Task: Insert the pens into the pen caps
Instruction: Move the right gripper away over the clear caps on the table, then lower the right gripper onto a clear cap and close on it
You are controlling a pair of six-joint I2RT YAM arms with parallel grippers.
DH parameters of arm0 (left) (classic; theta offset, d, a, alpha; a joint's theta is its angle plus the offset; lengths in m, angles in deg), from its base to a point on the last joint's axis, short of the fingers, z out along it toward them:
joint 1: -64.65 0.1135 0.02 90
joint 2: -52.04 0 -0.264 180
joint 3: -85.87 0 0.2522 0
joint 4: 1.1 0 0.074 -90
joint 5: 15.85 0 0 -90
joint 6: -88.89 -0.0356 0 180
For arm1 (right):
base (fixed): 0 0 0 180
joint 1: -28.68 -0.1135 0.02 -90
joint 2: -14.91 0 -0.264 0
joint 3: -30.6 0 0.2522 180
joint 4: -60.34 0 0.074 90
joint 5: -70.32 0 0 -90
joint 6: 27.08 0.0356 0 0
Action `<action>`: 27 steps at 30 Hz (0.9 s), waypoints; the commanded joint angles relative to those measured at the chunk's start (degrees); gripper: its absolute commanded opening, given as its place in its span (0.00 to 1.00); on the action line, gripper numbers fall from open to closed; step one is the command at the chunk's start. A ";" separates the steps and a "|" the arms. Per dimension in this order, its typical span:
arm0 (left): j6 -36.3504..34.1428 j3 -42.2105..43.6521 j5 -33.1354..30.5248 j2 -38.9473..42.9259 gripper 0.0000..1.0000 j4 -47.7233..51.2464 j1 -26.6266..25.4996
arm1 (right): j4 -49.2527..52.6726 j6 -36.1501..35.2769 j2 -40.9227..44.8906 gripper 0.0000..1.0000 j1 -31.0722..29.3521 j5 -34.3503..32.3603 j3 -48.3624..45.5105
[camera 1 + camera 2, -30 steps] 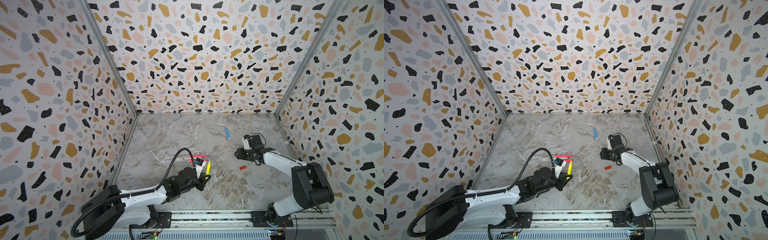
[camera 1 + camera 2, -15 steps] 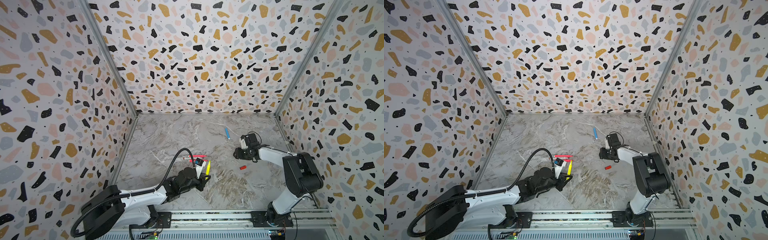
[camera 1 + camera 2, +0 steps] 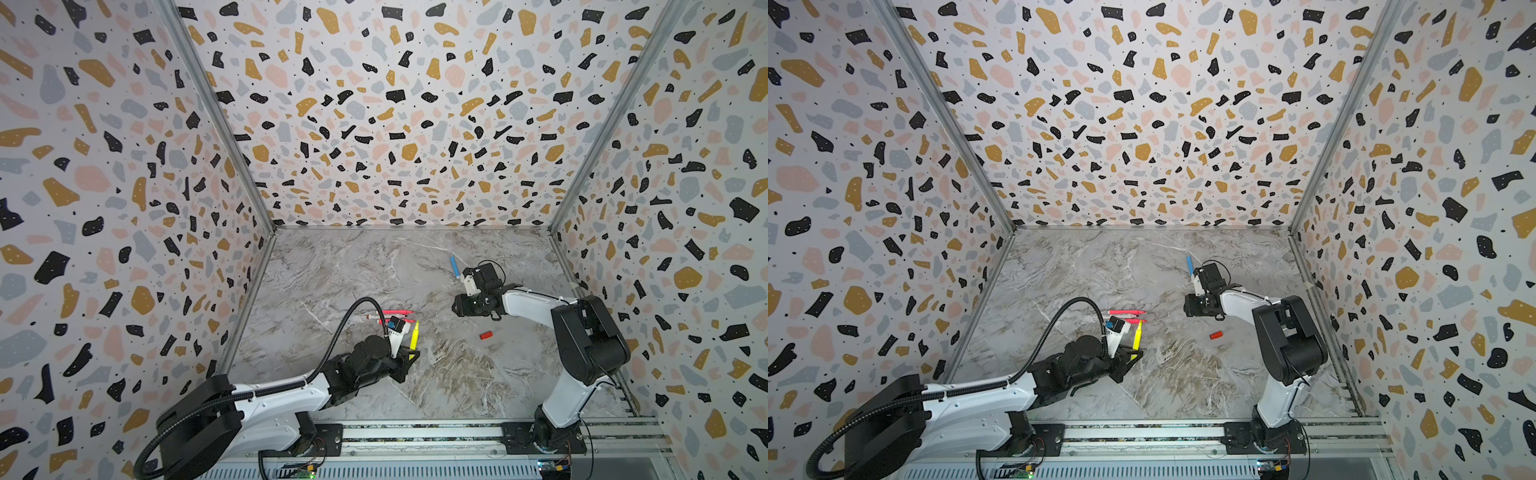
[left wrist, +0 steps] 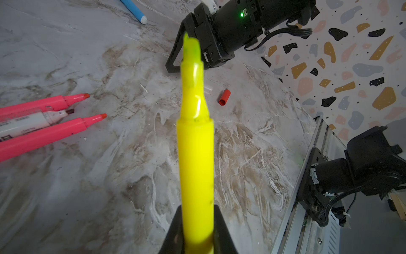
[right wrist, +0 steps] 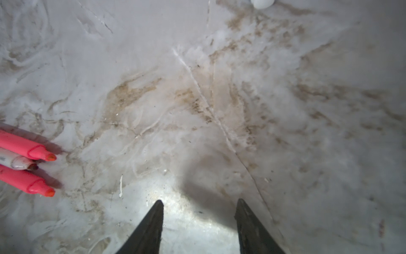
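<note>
My left gripper [image 3: 409, 358] [image 4: 196, 208] is shut on the yellow pen [image 3: 414, 337] [image 3: 1136, 338] [image 4: 195, 143], whose bare tip points away from me and to the right. Two pink pens [image 3: 397, 312] [image 4: 50, 134] and a white pen [image 4: 33, 119] lie side by side just beyond it, uncapped. A blue pen [image 3: 454, 266] [image 3: 1190, 264] lies farther back. One red pen cap [image 3: 486, 335] [image 3: 1215, 335] [image 4: 224, 97] lies alone on the marble table. My right gripper [image 3: 456, 308] [image 5: 198, 203] hovers open and empty over the table, behind the cap, facing the pink pens [image 5: 28, 149].
Terrazzo-patterned walls [image 3: 232, 291] close in the table on three sides. A metal rail [image 3: 415, 432] with both arm bases runs along the front edge. The left arm's black cable [image 3: 353, 316] arcs over the table near the pen cluster.
My right gripper has slid left toward the middle of the table, its arm swinging more upright. The left arm and the yellow pen have stayed put.
</note>
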 commanded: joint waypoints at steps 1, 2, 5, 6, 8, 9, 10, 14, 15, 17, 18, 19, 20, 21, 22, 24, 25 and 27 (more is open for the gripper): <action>-0.91 0.40 -0.87 0.56 0.00 -1.36 0.20 | 2.55 -1.30 2.89 0.54 0.28 -2.90 1.62; -0.92 0.34 -0.79 0.49 0.00 -1.34 0.28 | 2.57 -1.47 3.14 0.54 0.37 -3.24 1.63; -0.98 0.17 -0.78 0.32 0.00 -1.27 0.28 | 2.59 -1.76 3.69 0.54 1.26 -3.59 1.75; -1.01 0.04 -0.78 0.30 0.00 -1.27 0.28 | 2.50 -1.94 3.67 0.54 1.84 -3.57 1.69; -1.02 -0.10 -0.70 0.16 0.00 -1.10 0.27 | 2.73 -2.39 3.60 0.55 2.80 -3.52 1.95; -1.06 -0.16 -0.70 0.22 0.00 -0.96 0.29 | 2.89 -2.67 3.58 0.55 3.21 -3.48 2.03; -1.01 -0.21 -0.69 0.30 0.00 -0.83 0.29 | 3.12 -2.91 3.57 0.55 3.61 -3.58 2.18; -1.21 -0.24 -0.78 0.31 0.00 -0.70 0.28 | 3.22 -3.24 4.11 0.55 4.07 -3.59 1.21; -1.18 -0.32 -0.78 0.30 0.01 -0.74 0.26 | 2.87 -3.19 4.43 0.55 4.12 -3.23 0.66; -1.04 -0.30 -0.78 0.13 0.00 -0.83 0.26 | 2.25 -3.11 4.96 0.55 4.09 -2.41 -0.47; -1.17 -0.40 -0.78 -0.04 0.00 -0.83 0.24 | 1.94 -3.06 5.22 0.55 4.09 -2.12 -1.08; -1.18 -0.36 -0.70 -0.17 0.00 -0.83 0.22 | 1.67 -3.02 5.58 0.55 4.13 -1.84 -1.59; -1.16 -0.41 -0.70 -0.22 0.01 -0.79 0.26 | 1.46 -2.97 5.92 0.55 4.09 -1.67 -2.11; -1.18 -0.28 -0.61 -0.29 0.00 -0.83 0.29 | 1.21 -2.98 6.27 0.54 4.07 -1.49 -2.64; -1.18 -0.22 -0.61 -0.24 0.00 -0.83 0.29 | 1.11 -2.98 6.69 0.55 4.07 -1.34 -3.15; -1.18 -0.02 -0.62 -0.22 0.00 -0.96 0.28 | 0.82 -3.06 7.40 0.54 4.07 -1.17 -4.06; -1.09 0.14 -0.61 -0.14 0.00 -1.08 0.28 | 0.63 -3.10 7.79 0.54 4.08 -1.20 -4.59; -0.93 0.38 -0.61 -0.05 0.00 -1.40 0.28 | 0.45 -3.11 8.19 0.54 4.07 -1.08 -5.43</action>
